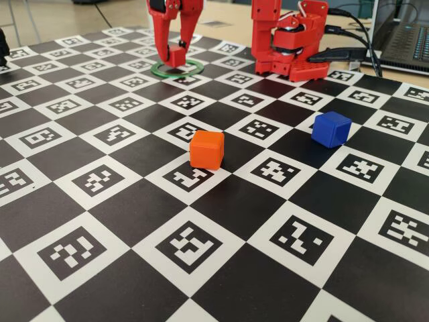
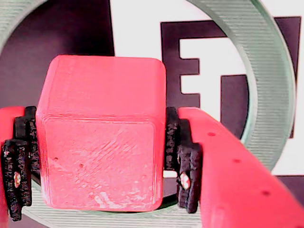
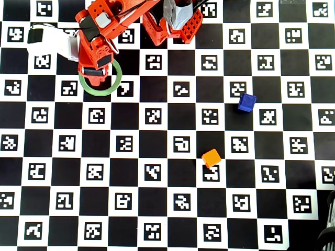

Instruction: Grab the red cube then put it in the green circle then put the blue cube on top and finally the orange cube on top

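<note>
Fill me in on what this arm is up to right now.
The pincer is shut on the red cube and holds it over the green ring; the wrist view shows the ring curving around behind the cube. Whether the cube already touches the board cannot be told. The blue cube and the orange cube sit apart on the checkered board, away from the ring, neither of them stacked yet.

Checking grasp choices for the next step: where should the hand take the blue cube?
Come straight down on the blue cube and pinch two opposite side faces. It sits flat, alone on the board, turned slightly against the squares, so rotate the hand to match.
</note>
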`<state>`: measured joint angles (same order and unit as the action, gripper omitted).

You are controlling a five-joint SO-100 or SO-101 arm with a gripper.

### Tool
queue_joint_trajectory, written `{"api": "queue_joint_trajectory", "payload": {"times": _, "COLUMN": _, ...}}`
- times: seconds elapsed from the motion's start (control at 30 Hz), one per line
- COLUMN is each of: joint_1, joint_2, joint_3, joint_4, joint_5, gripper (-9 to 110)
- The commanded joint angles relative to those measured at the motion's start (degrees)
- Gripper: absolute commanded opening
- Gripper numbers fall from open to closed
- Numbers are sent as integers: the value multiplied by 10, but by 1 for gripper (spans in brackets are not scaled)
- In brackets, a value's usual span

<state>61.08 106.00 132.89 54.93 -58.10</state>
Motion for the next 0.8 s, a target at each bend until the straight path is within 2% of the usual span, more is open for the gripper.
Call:
{"api": "queue_joint_trajectory", "payload": {"times": 0.0, "joint_1": -8, "joint_2": 5, "joint_3": -19, "joint_4": -10, "joint_5": 1, "gripper": 3}}
{"api": "queue_joint_trajectory", "payload": {"times": 0.77, "joint_1": -5, "joint_2": 5, "joint_3": 6, "joint_4": -7, "joint_5": -10, "gripper": 3}}
